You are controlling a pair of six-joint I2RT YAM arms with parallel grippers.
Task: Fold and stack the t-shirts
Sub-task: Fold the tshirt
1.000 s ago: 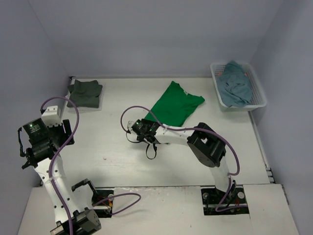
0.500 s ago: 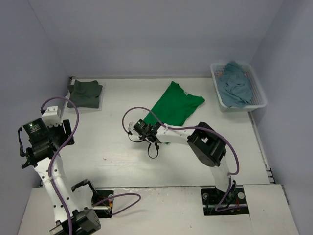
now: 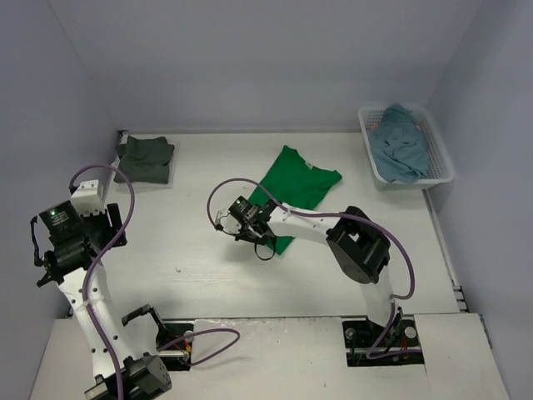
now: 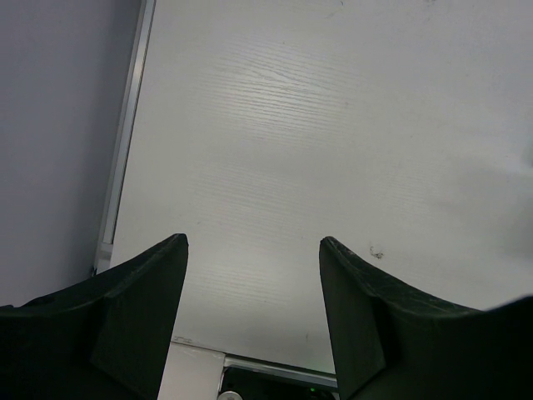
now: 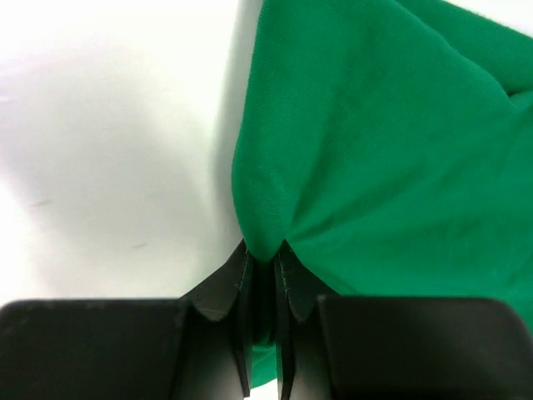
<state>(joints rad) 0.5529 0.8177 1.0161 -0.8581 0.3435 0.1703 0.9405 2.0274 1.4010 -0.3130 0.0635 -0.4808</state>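
A bright green t-shirt (image 3: 298, 185) lies spread in the middle of the table. My right gripper (image 3: 260, 233) is at its near-left edge, shut on a pinched fold of the green cloth (image 5: 375, 150), which bunches out from between the closed fingers (image 5: 265, 250). A dark grey-green t-shirt (image 3: 146, 158) lies folded at the far left. A teal-blue t-shirt (image 3: 401, 142) is heaped in the basket. My left gripper (image 3: 58, 258) hangs open over bare table at the left, with nothing between its fingers (image 4: 254, 242).
The white mesh basket (image 3: 442, 158) stands at the far right against the wall. Walls close in the table on the left, back and right. A metal strip (image 4: 125, 142) runs along the table's left edge. Both arm bases sit at the near edge.
My right gripper has shut on the green t-shirt's near-left edge and drawn it a little toward the near side, so the cloth has shifted. The left arm has not moved.
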